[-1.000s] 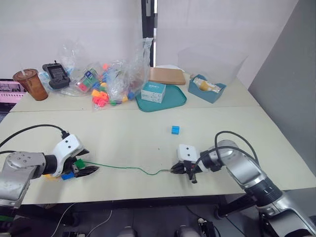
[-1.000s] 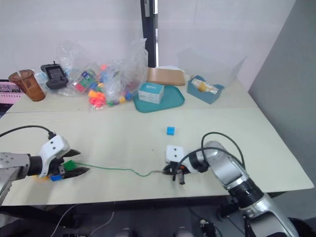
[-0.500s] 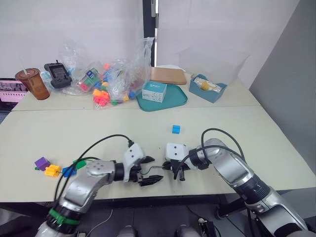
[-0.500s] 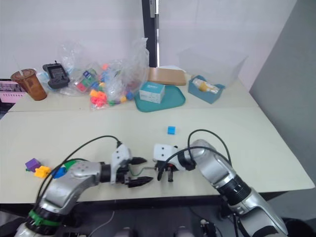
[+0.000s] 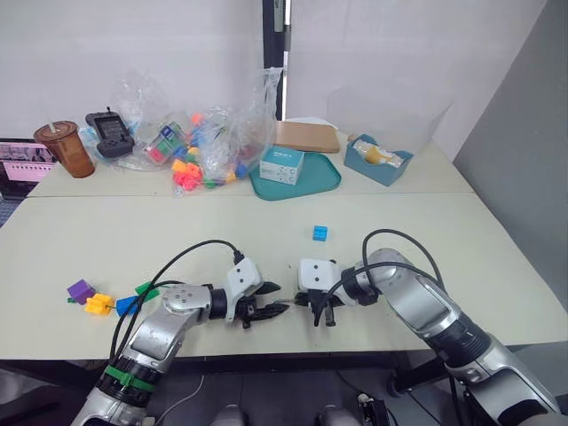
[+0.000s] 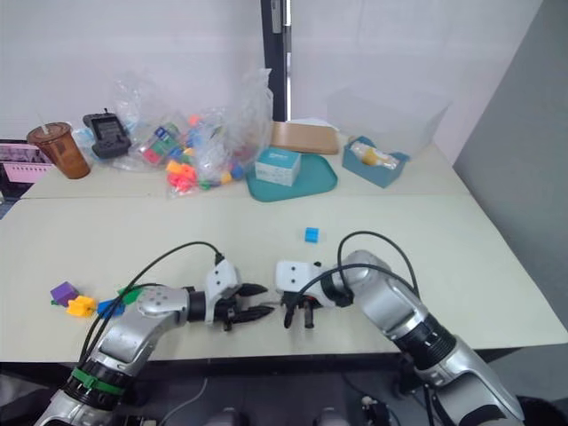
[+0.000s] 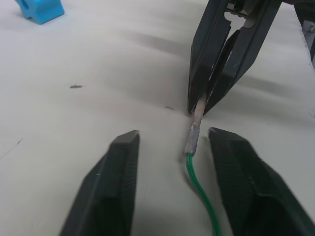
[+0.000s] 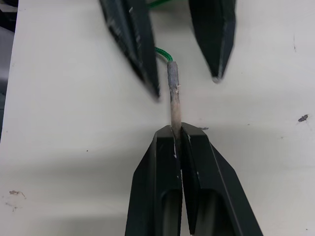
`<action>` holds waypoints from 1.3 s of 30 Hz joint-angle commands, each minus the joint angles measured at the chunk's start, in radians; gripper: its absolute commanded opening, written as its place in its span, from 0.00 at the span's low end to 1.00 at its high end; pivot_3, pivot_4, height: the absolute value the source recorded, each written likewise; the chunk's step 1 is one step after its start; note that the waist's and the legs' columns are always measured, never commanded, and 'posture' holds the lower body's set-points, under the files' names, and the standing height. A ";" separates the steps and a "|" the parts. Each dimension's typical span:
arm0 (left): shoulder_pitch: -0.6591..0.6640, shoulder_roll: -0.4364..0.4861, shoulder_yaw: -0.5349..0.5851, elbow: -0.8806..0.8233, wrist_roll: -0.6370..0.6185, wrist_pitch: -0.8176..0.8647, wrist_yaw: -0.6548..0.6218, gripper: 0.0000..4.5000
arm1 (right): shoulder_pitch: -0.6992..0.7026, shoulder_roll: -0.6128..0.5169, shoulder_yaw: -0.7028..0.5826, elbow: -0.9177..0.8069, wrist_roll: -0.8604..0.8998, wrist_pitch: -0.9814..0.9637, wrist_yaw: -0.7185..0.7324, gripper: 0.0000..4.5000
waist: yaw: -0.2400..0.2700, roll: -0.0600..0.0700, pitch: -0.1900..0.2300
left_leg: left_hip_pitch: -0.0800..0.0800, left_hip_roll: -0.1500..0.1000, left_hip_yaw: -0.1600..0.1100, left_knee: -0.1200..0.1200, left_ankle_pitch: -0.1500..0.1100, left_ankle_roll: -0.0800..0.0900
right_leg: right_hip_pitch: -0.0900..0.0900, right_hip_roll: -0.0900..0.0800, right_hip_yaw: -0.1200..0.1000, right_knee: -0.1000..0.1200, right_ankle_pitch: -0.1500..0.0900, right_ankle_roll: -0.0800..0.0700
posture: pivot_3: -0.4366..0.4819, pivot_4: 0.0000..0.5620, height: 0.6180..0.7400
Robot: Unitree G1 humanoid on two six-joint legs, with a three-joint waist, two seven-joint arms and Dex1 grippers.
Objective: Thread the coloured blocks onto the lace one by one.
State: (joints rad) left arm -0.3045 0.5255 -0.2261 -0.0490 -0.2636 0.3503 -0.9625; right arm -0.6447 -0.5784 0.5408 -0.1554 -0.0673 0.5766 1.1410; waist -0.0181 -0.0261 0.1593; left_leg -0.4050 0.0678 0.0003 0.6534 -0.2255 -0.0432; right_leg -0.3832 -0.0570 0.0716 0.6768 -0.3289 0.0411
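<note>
The lace is a thin green cord [image 7: 199, 194] with a stiff grey tip [image 8: 173, 93]. My right gripper [image 8: 177, 130] is shut on the end of that tip, low over the table's front middle [image 5: 318, 311]. My left gripper [image 7: 173, 137] faces it from the left [image 5: 277, 300], open, one finger on each side of the tip and touching neither side. Purple [image 5: 80, 290], orange-yellow [image 5: 98, 304], dark blue [image 5: 124, 306] and green [image 5: 145, 289] blocks cluster at the front left. A light blue block [image 5: 319, 232] lies alone behind the grippers.
At the back stand a heap of toy pieces in clear bags [image 5: 209, 151], a teal tray [image 5: 311, 185] with a white box, a blue box [image 5: 382, 160], a brown cup [image 5: 62, 151] and a black device [image 5: 108, 133]. The table's front edge [image 5: 293, 355] is close below the grippers.
My left gripper left the blocks at the front left, swung right to the lace tip, and narrowed its jaws around it. The right gripper shifted slightly left, still shut on the tip.
</note>
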 commanded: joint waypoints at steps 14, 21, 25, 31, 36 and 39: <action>0.016 0.005 0.023 -0.041 -0.028 0.042 -0.010 0.01 | 0.034 -0.034 0.057 0.023 -0.034 0.005 0.025 0.00 | 0.006 0.000 0.000 | 0.000 0.000 0.000 0.001 0.000 0.000 | 0.000 0.000 0.000 0.000 0.000 0.000 | 0.48 0.27 1.00; 0.012 0.002 0.019 -0.040 -0.025 0.064 -0.004 0.06 | 0.040 -0.034 0.051 0.015 -0.032 0.014 0.023 0.00 | 0.006 0.000 0.000 | -0.001 0.000 0.000 0.002 0.000 0.000 | 0.000 0.000 0.000 0.000 0.000 0.000 | 0.48 0.27 1.00; 0.000 -0.011 -0.004 -0.024 0.026 0.042 0.035 0.35 | 0.042 -0.036 0.049 0.011 -0.030 0.017 0.022 0.00 | 0.009 0.000 0.000 | -0.001 0.000 0.000 0.003 0.000 0.000 | 0.001 0.000 -0.001 0.000 0.000 0.000 | 0.48 0.27 1.00; -0.006 -0.027 -0.021 -0.025 0.024 0.050 0.025 0.49 | 0.043 -0.033 0.045 0.011 -0.030 0.020 0.016 0.00 | 0.009 0.000 0.000 | 0.000 0.000 -0.001 0.004 0.000 0.000 | 0.003 0.000 -0.002 0.000 0.000 0.000 | 0.48 0.27 1.00; 0.001 -0.027 -0.017 -0.026 0.010 0.049 0.008 0.30 | 0.044 -0.034 0.042 0.010 -0.029 0.021 0.015 0.00 | 0.008 0.000 0.000 | 0.000 0.000 -0.001 0.004 0.000 0.000 | 0.003 0.000 -0.002 0.000 0.000 0.000 | 0.48 0.27 1.00; 0.004 -0.027 -0.015 -0.033 0.000 0.051 -0.004 0.08 | 0.045 -0.034 0.041 0.009 -0.028 0.023 0.014 0.00 | 0.008 0.000 0.000 | 0.000 0.000 -0.001 0.004 0.000 0.000 | 0.003 0.000 -0.002 0.000 0.000 0.000 | 0.48 0.27 1.00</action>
State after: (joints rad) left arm -0.3068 0.5003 -0.2371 -0.0738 -0.2584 0.3951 -0.9620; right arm -0.6366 -0.5977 0.5414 -0.1673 -0.0764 0.5737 1.1457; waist -0.0097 -0.0261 0.1593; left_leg -0.4053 0.0675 -0.0012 0.6577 -0.2257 -0.0432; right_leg -0.3802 -0.0573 0.0698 0.6769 -0.3289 0.0413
